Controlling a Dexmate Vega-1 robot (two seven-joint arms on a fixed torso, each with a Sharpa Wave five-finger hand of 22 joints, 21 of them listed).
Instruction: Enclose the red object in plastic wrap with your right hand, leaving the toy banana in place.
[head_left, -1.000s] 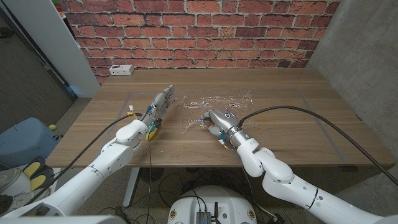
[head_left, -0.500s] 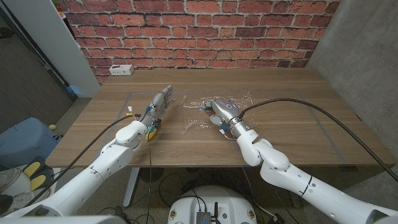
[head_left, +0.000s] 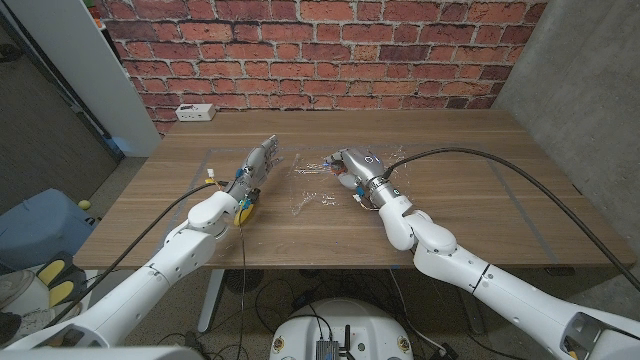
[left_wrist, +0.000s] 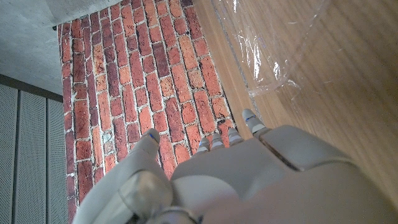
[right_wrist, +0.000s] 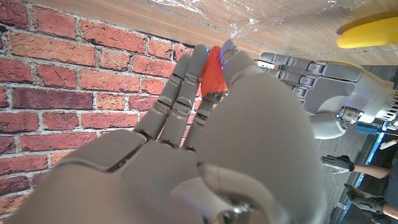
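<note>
The red object (right_wrist: 212, 71) sits pinched between the thumb and the fingers (right_wrist: 180, 93) of the right hand (head_left: 352, 170), which holds it at the fingertips; in the right wrist view it is a small orange-red piece, partly hidden by the thumb, so its exact shape cannot be told. In the head view that hand hovers low over the sheet of clear plastic wrap (head_left: 385, 158), which lies crumpled and wrinkled on the middle of the wooden table (head_left: 480, 170), and the red piece itself is just visible at the fingertips there. A corner of the same wrap (left_wrist: 273, 56) is seen in the left wrist view, lying on the wood with its edge lifted in folds. Just beside the wrap's left edge, the left hand (head_left: 258, 168) is stretched out with its fingers straight and close together, holding nothing; it appears to stand on its edge. The yellow toy banana (head_left: 246, 208) lies on the table near the left wrist, partly covered by the arm, well apart from the right hand. Farther back, near the table's far left corner, is a small white box, in front of a red brick wall (head_left: 330, 50).
</note>
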